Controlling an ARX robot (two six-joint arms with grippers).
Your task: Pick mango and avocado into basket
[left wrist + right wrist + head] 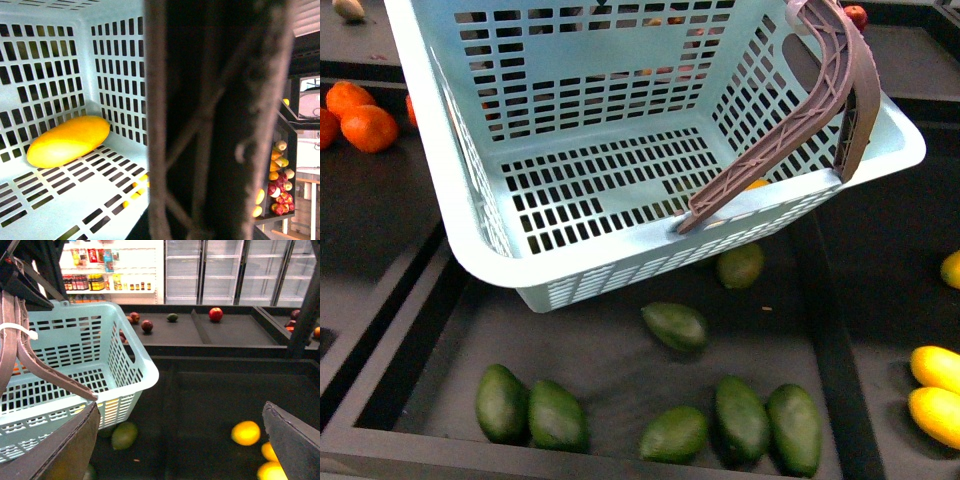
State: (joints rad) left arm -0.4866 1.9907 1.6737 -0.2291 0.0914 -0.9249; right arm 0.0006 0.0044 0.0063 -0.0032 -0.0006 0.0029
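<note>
Yellow-orange mango lies on the slotted floor of the teal basket, by a wall. In the front view the brown handles hide nearly all of it. One dark green avocado sits in the tray below, outside the basket. The right pincer gapes wide, empty. The left pincer is a dark, cut-off shape at the handles' top, and I cannot tell its grip.

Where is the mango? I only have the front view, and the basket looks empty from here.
Observer: The left wrist view shows the mango lying on the floor of the basket, against a slotted wall.
Operator: Is the right gripper free to take an avocado?
Observer: In the right wrist view the right gripper is open, with nothing between its fingers.
</note>
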